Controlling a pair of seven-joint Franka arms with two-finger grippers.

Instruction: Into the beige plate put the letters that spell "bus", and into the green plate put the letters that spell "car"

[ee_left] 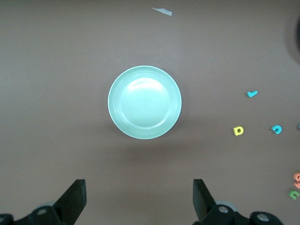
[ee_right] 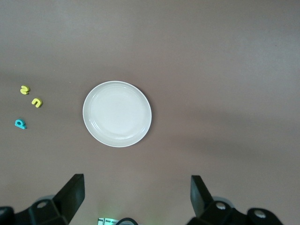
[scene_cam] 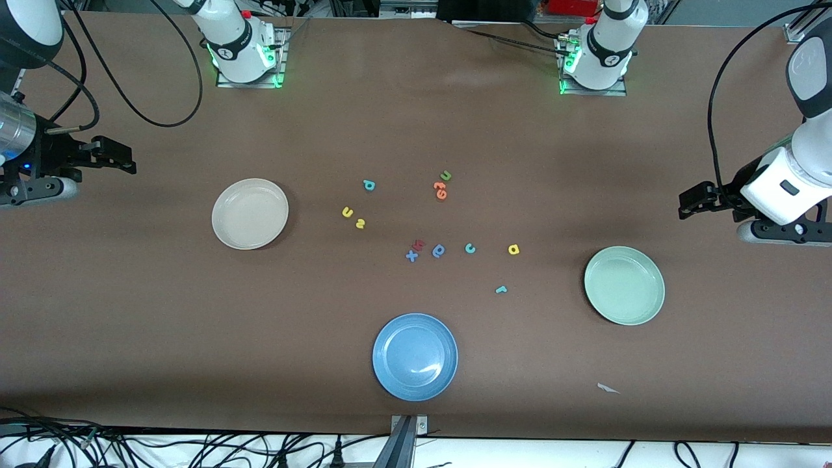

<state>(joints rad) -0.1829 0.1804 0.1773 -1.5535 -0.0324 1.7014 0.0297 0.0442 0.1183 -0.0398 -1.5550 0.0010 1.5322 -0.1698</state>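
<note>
While all six wanted letters lie loose on the surface, both plates sit empty: teal b (scene_cam: 368, 185), yellow u (scene_cam: 347, 212) and yellow s (scene_cam: 359, 223) cluster near the beige plate (scene_cam: 224, 231) toward the right arm's end, and teal c (scene_cam: 470, 248), yellow a (scene_cam: 513, 249) and teal r (scene_cam: 500, 290) lie nearer the green plate (scene_cam: 601, 299) toward the left arm's end. Each word thus seems laid out within reach of the arm that serves its plate. Right gripper (ee_right: 136, 199) hangs over the surface beside the beige plate and left gripper (ee_left: 139, 201) beside the green plate, fingers spread wide, holding nothing, apparently waiting to start.

A blue plate (scene_cam: 415, 357), orange letters (scene_cam: 440, 190), a green "u" (scene_cam: 446, 175) and a paper scrap (scene_cam: 608, 388) lie on the table (scene_cam: 130, 312).
</note>
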